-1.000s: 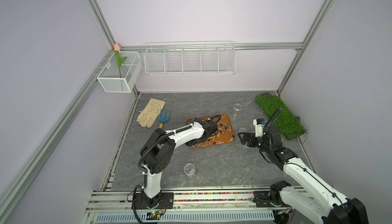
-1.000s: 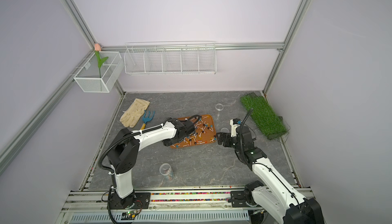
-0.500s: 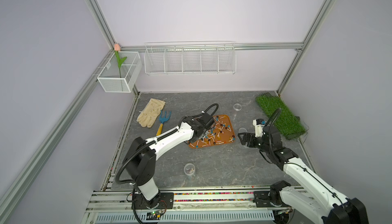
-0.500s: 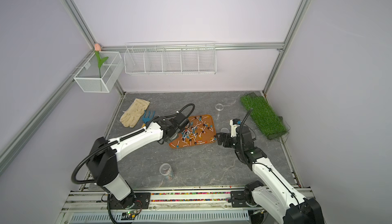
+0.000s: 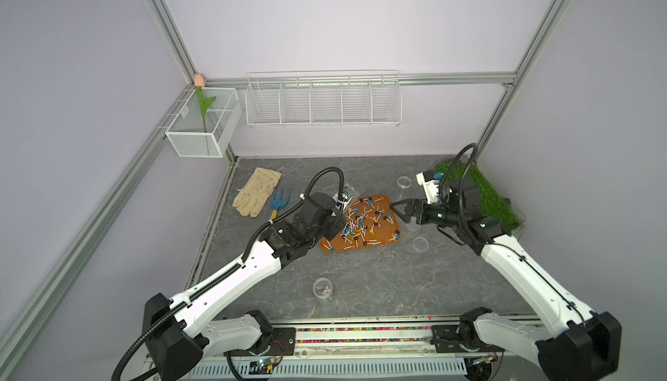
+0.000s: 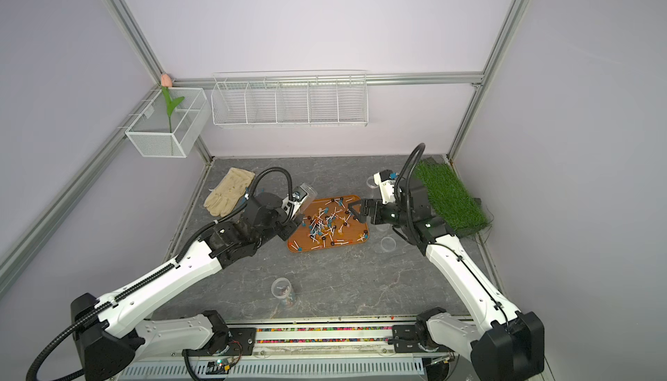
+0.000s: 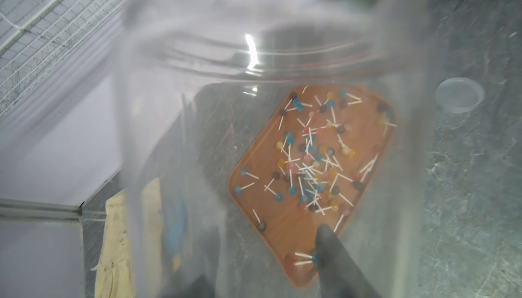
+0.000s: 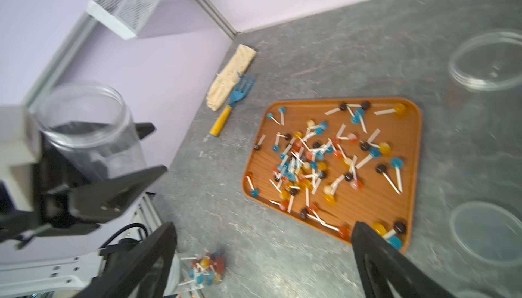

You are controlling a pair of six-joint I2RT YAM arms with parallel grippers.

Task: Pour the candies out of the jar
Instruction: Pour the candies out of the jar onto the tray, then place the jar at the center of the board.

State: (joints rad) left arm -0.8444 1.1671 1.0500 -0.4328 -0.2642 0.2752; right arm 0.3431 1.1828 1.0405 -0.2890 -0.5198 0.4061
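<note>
Many candies (image 7: 311, 148); hazy through jar (image 7: 268, 56), left wrist only

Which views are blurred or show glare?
Left wrist view: hazy, as it looks through the clear jar, with a bright glare streak on its wall; the tray behind looks soft. Right wrist view: blurred, most at the jar. Both top views: sharp, evenly lit.

High twin overviews, close wrist views share candies (image 8: 313, 165)

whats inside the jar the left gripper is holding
The jar in the left gripper looks empty: no candies show through its clear wall; they lie scattered on the orange tray. The gripper covers the jar's lower part.
</note>
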